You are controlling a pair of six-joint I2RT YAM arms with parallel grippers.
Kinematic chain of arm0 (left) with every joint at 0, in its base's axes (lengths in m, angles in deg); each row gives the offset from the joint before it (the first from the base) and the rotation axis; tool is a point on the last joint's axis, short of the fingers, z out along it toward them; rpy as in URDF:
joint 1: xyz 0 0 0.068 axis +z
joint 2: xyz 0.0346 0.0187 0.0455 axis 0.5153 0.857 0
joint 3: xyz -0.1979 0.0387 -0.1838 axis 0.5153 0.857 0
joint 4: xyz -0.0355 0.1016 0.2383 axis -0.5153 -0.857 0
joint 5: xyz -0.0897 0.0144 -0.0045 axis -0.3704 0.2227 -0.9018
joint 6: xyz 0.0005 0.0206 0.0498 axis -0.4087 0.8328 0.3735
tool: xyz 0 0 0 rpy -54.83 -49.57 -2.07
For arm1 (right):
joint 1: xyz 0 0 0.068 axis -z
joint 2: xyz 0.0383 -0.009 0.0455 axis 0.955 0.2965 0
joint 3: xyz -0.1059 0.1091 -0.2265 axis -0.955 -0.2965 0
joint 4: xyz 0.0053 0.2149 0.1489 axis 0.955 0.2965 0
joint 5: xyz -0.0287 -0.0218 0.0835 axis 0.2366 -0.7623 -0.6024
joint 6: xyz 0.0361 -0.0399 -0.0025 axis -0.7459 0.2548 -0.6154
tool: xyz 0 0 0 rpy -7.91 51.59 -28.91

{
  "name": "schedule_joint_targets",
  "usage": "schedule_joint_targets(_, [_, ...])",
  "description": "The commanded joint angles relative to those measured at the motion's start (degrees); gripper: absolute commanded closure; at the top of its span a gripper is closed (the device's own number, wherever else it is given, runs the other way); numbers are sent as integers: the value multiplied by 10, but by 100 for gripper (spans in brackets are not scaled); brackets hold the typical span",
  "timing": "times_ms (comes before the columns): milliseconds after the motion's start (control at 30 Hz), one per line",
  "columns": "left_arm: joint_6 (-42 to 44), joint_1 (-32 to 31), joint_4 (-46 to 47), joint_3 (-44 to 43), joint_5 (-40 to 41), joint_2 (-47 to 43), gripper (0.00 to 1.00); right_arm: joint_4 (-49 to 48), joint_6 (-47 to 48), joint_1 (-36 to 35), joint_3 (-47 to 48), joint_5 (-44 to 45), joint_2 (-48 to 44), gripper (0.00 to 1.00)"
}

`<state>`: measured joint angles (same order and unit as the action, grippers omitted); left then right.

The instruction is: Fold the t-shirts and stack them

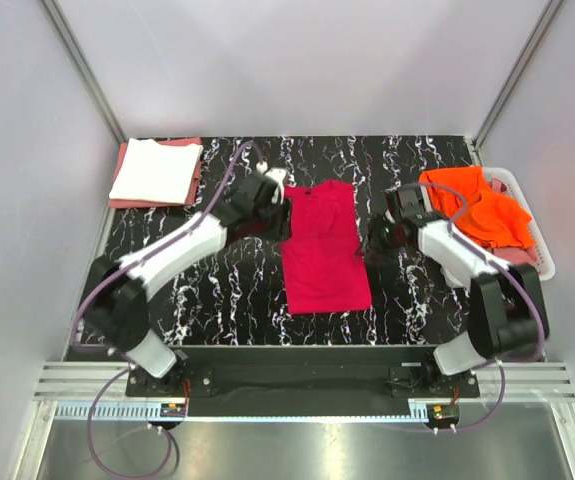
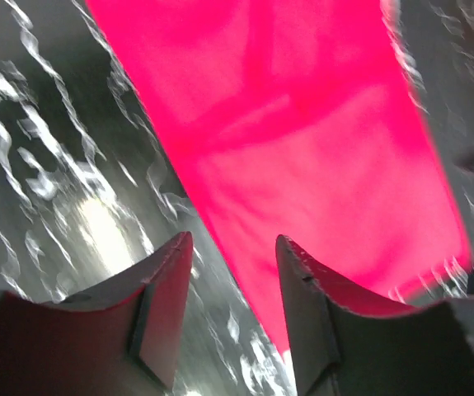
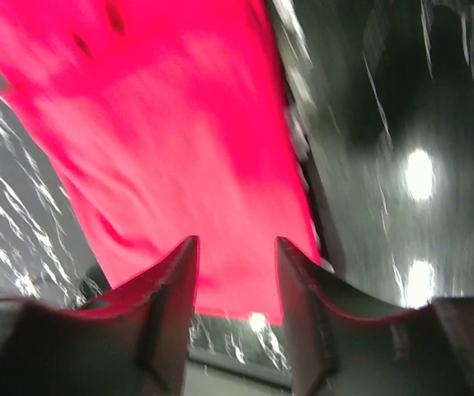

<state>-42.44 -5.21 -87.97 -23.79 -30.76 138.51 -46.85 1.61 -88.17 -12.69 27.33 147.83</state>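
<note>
A soft crimson t-shirt (image 1: 323, 250), folded into a long smooth rectangle, lies flat at the middle of the black, white-veined table (image 1: 207, 290). The left gripper (image 2: 232, 239) and right gripper (image 3: 237, 241) flank it, fingers apart, holding nothing.

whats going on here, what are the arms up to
A crimson-red cloth t-shirt lies folded into a strip on the black marbled table; the left gripper and right gripper hover open at its sides, holding nothing. A folded white shirt rests on a salmon-pink shirt at far left; orange clothing sits in the white basket.
</note>
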Motion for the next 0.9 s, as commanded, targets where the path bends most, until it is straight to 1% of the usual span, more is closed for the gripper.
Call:
schedule_joint_targets(0, [-53, -37, 23, 145, -64, -78, 47, 44, -48, 0, -83, -18, -76, 47])
schedule_joint_targets(33, [-64, -45, 35, 171, -71, -111, 46, 43, -55, 0, -100, -24, -107, 40])
schedule_joint_targets(67, [-88, -53, 70, 198, -81, -127, 44, 44, -62, 0, -128, -28, -122, 39])
schedule_joint_targets(100, [-104, -63, 87, 247, -102, -141, 43, 44, -65, 0, -141, -29, -134, 39])
schedule_joint_targets(133, [-120, -67, 103, 270, -106, -165, 39, 42, -69, 0, -153, -30, -158, 39])
schedule_joint_targets(167, [-143, -70, 136, 290, -109, -176, 38, 39, -78, 0, -173, -31, -167, 39])
schedule_joint_targets(200, [-154, -76, 150, 322, -110, -183, 37, 34, -81, 0, -184, -35, -176, 39])
schedule_joint_targets(267, [-175, -81, 179, 345, -109, -193, 37, 23, -84, 0, -204, -47, -192, 41])
schedule_joint_targets(400, [-202, -90, 214, 389, -117, -180, 38, 17, -82, 0, -231, -36, -197, 41])
schedule_joint_targets(533, [-218, -97, 240, 409, -108, -158, 40, -48, -94, 0, -266, -63, -192, 43])
schedule_joint_targets(600, [-222, -97, 262, 411, -114, -146, 43, -59, -96, 0, -277, -62, -182, 45])
schedule_joint_targets(767, [-220, -100, 266, 409, -117, -112, 50, -78, -107, 0, -292, -62, -187, 54])
schedule_joint_targets(800, [-219, -101, 261, 408, -114, -108, 58, -76, -109, 0, -292, -59, -189, 56])
schedule_joint_targets(867, [-215, -101, 248, 403, -103, -92, 68, -76, -110, 0, -291, -53, -191, 61])
